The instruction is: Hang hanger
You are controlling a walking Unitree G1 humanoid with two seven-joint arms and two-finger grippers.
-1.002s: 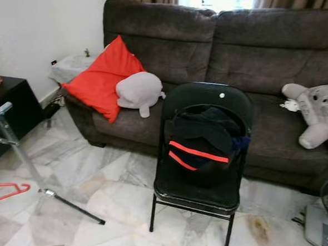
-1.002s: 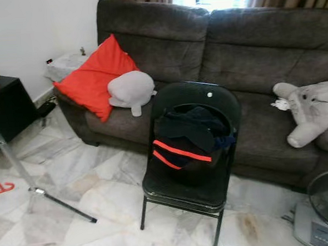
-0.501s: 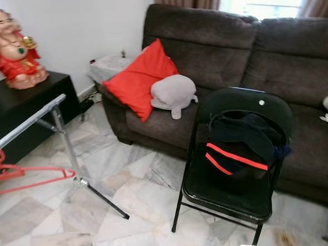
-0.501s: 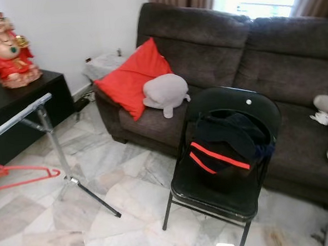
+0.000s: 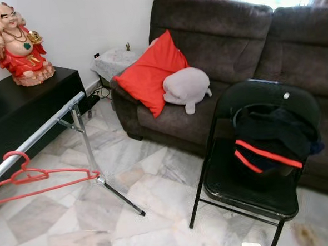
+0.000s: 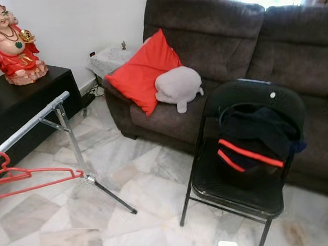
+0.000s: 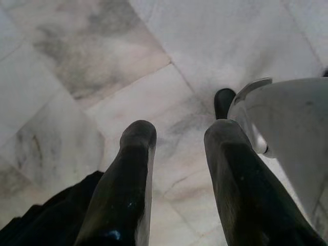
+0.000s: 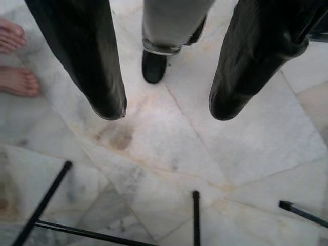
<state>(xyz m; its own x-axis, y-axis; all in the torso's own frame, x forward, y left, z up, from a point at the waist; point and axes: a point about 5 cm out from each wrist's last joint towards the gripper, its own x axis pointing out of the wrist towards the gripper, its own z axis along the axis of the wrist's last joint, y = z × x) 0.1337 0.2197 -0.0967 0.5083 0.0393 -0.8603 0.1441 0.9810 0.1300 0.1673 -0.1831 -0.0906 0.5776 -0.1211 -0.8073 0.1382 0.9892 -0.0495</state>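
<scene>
Already, one red hanger (image 5: 42, 180) sits at about eight o'clock in the head views, its hook looped over the slanted metal rail (image 5: 39, 133) of the garment rack, its triangle hanging free above the marble floor (image 5: 158, 212). By the look of it the hanger is thin plastic: light, stiff, a little slick, likely to swing if nudged. The best hold would be the neck just under the hook, or the straight bottom bar.

The left gripper (image 7: 179, 133) and right gripper (image 8: 166, 107) both hang over the floor, jaws spread apart and holding nothing. A person's two bare feet (image 8: 15, 61) show in the right wrist view.

Counted: one hanger, one rack, one black folding chair (image 5: 256, 173) carrying one dark bag (image 5: 271, 144), one sofa (image 5: 220, 47), one red cushion (image 5: 150, 73), one red figurine (image 5: 17, 43).
</scene>
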